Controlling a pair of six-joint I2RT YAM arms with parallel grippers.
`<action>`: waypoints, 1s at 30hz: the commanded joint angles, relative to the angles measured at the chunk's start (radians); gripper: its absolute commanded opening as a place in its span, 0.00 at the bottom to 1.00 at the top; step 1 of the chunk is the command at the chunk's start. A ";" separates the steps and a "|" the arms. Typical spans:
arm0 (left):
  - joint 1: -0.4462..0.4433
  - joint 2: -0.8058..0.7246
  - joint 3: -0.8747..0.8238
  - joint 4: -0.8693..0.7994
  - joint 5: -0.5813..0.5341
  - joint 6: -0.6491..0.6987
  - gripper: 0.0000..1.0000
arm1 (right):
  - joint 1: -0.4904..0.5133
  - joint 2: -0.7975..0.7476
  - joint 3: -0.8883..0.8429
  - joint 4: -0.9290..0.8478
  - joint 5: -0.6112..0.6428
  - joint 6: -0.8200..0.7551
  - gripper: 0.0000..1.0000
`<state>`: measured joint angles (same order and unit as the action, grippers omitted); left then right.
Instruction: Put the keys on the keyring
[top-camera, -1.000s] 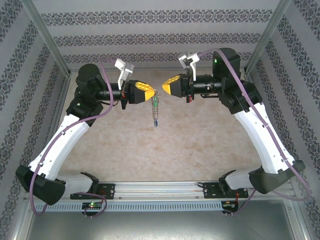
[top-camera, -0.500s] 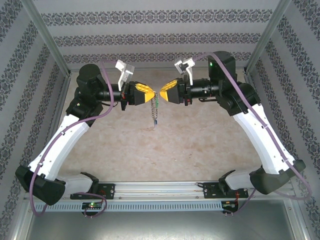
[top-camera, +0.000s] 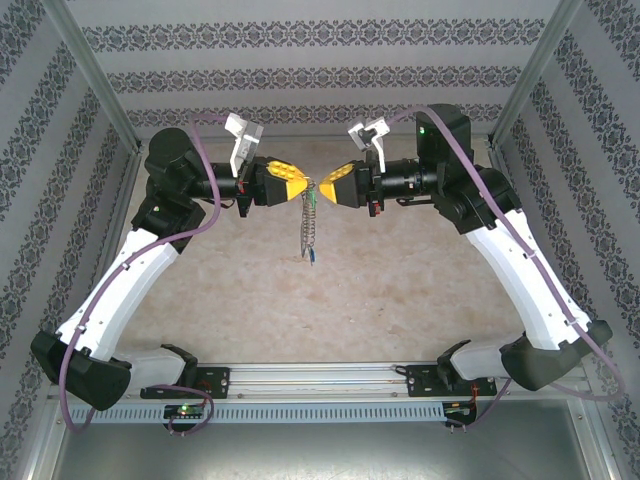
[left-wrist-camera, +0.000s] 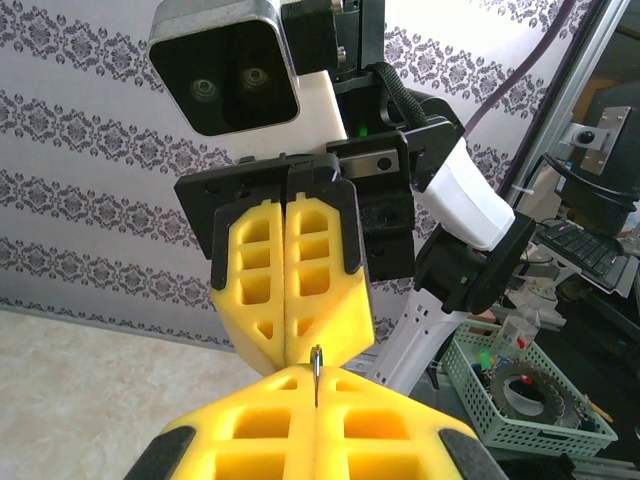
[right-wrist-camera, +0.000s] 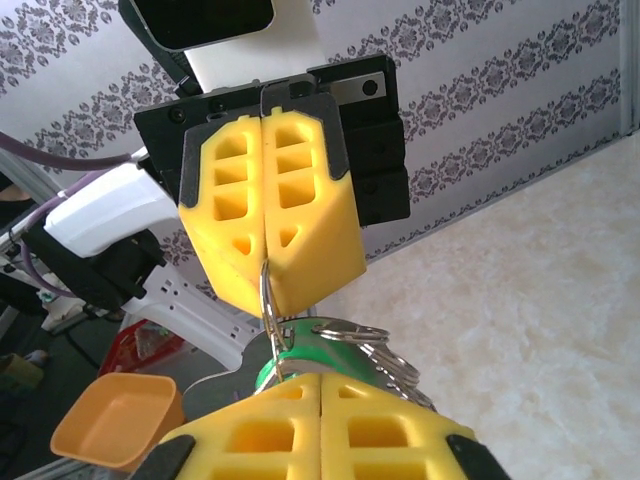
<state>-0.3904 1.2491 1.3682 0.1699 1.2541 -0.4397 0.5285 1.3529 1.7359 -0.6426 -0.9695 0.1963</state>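
Above the table's far middle my two grippers meet tip to tip. My left gripper (top-camera: 304, 189) (left-wrist-camera: 316, 376) is shut on the thin grey wire of the keyring (right-wrist-camera: 265, 290) (left-wrist-camera: 317, 362), seen edge-on between its yellow fingers. My right gripper (top-camera: 323, 188) (right-wrist-camera: 320, 378) is shut beside the key with the green tag (right-wrist-camera: 312, 343), which sits at its fingertips against the keyring wire. Small silver rings (right-wrist-camera: 375, 338) crowd beside the green tag. A chain of metal pieces (top-camera: 309, 222) dangles below the two grippers, ending in a small blue tag (top-camera: 312, 256).
The beige tabletop (top-camera: 400, 280) lies well below the hanging chain. Patterned walls and metal posts (top-camera: 95, 90) enclose the cell. A green basket (left-wrist-camera: 520, 405) and an orange cup (right-wrist-camera: 108, 420) stand outside it.
My right gripper has moved left to meet the left gripper, opened briefly and closed again beside the green-tagged key. The left gripper has shifted slightly up and left, and the chain swung with it.
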 joint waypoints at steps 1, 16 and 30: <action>0.010 -0.014 -0.001 0.080 0.017 -0.022 0.00 | 0.013 0.012 -0.006 0.026 -0.040 0.005 0.06; 0.017 -0.008 -0.001 0.109 0.027 -0.051 0.00 | -0.001 -0.051 -0.056 0.094 -0.060 0.052 0.31; 0.017 -0.016 -0.005 0.111 0.020 -0.056 0.00 | 0.014 -0.012 -0.049 0.176 -0.108 0.103 0.19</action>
<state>-0.3840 1.2491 1.3636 0.2115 1.2575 -0.4805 0.5331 1.3266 1.6840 -0.5034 -1.0382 0.2913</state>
